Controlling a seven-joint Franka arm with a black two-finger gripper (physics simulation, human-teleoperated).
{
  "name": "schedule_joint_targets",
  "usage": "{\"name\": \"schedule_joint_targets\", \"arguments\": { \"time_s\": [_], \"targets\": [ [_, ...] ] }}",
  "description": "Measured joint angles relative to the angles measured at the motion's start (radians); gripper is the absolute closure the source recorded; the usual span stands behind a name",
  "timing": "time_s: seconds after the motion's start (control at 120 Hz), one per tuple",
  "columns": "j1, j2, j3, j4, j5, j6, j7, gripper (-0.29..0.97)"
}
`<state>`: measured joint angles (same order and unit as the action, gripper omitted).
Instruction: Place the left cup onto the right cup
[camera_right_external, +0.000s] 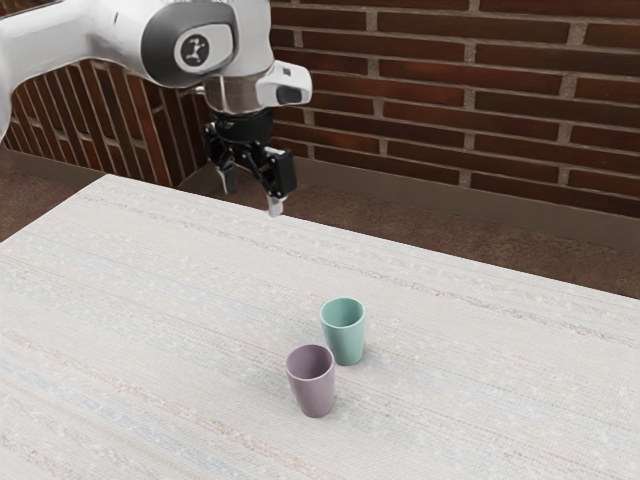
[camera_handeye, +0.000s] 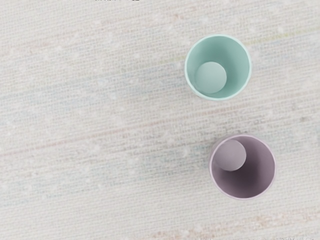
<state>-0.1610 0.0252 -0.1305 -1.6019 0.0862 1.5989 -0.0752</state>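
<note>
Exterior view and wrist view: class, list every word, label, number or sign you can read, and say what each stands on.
No readable words or numbers anywhere.
The arm joint cap carries a small white emblem: a symbol, no letters.
The teal cup and the purple cup are plain, with no print.

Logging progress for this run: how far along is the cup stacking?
Nothing looks done yet: the teal cup and the mauve cup both stand upright on the table, close together but apart. Nothing is in hand; the gripper hangs open, high above the table. Left to do: the grasp, the lift and the stacking.
</note>
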Motion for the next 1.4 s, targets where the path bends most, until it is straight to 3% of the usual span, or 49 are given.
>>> {"name": "schedule_joint_targets", "arguments": {
  "time_s": [0.217,0.592,1.4],
  "targets": [
    [-0.016,0.004,0.0,0.0,0.002,0.004,-0.001,0.0],
    [0.062,0.03,0.0,0.0,0.002,0.018,-0.002,0.0],
    [0.013,0.132,0.001,0.0,-0.015,0.112,-0.001,0.0]
  ]
}}
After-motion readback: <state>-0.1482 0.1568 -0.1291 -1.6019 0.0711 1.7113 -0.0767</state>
